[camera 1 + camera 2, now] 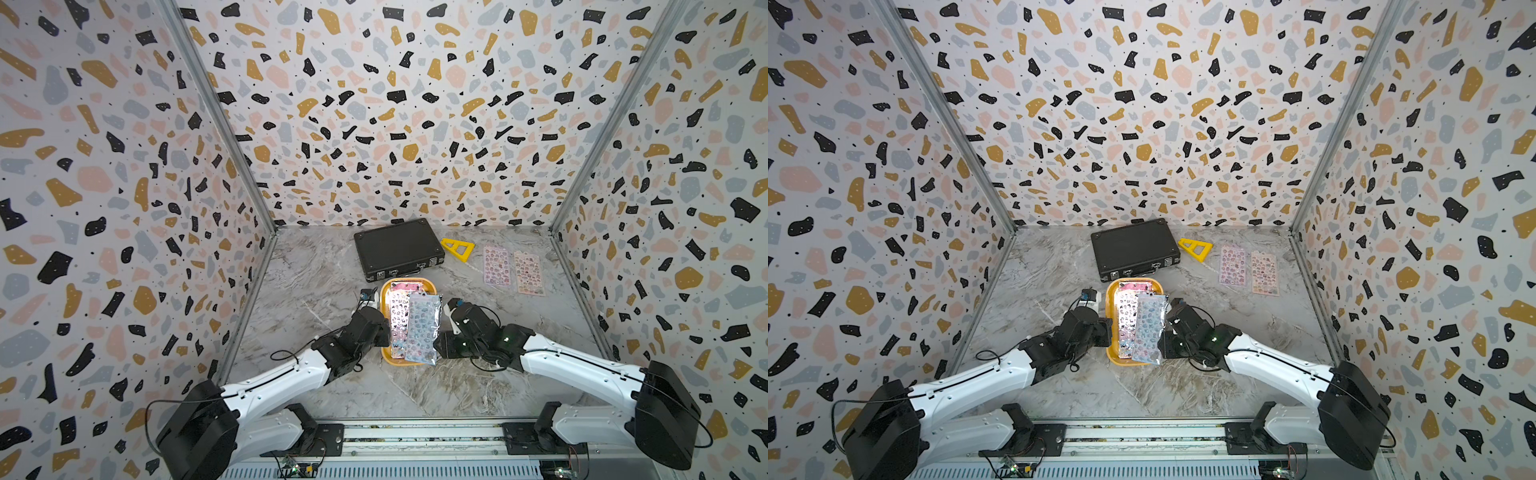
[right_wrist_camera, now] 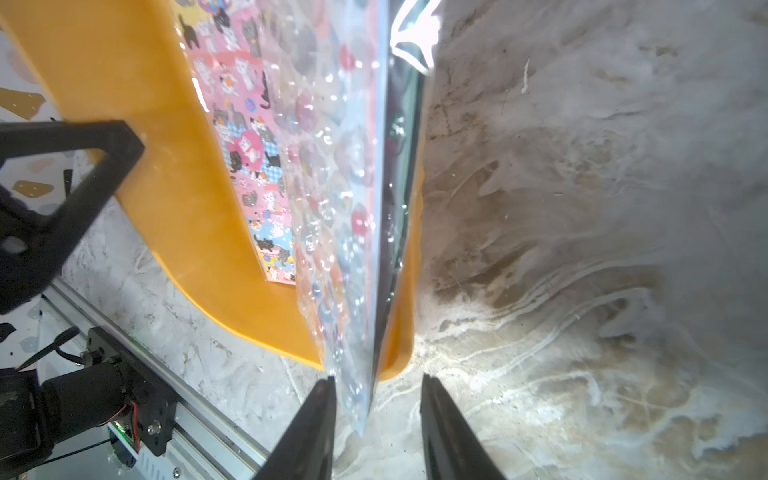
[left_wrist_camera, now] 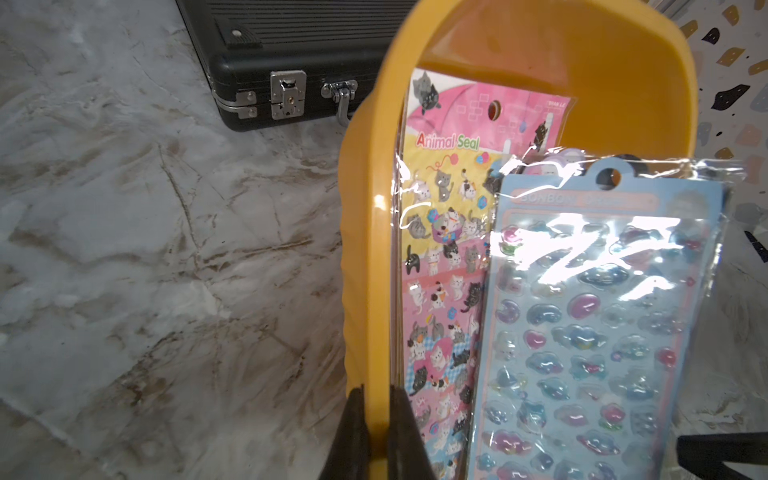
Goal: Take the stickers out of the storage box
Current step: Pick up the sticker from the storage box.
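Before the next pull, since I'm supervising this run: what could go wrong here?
1. The right hand is open around the blue sticker sheet, so the glossy sheet may slip away.
2. The left hand pinches the yellow tray only by its rim; a hard pull could tip it.

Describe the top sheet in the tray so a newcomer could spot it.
In front of the black case sits a yellow tray. On top of its stack lies a sheet skewed over the tray's right rim. Unlike the pink cat sheet it overlaps, it is blue, with puffy cloud and heart stickers in a clear sleeve.
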Controlling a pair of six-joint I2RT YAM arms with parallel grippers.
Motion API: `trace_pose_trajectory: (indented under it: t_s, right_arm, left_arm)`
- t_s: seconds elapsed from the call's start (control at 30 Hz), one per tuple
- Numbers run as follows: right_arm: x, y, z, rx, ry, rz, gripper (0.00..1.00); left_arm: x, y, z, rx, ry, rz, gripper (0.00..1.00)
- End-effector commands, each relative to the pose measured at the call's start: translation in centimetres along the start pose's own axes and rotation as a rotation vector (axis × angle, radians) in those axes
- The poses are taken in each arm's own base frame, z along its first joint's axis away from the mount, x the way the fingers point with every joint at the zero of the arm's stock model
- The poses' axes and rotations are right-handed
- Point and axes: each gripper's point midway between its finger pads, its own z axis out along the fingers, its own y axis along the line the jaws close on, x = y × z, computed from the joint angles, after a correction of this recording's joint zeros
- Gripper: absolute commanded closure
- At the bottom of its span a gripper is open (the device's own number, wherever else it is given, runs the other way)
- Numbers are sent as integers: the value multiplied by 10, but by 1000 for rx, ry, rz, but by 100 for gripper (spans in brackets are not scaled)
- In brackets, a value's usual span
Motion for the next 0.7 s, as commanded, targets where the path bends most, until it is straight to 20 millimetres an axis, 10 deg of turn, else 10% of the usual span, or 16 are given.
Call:
trace_pose_trajectory:
  t_s: [0.0, 0.67]
  right_arm:
    - [-7, 4, -7, -26, -52, 24, 60]
    - [-15, 20, 2, -76, -40, 38, 68]
  left_arm:
    - [-24, -14, -5, 33, -58, -36, 100]
    - [-23, -15, -4, 31, -44, -38, 100]
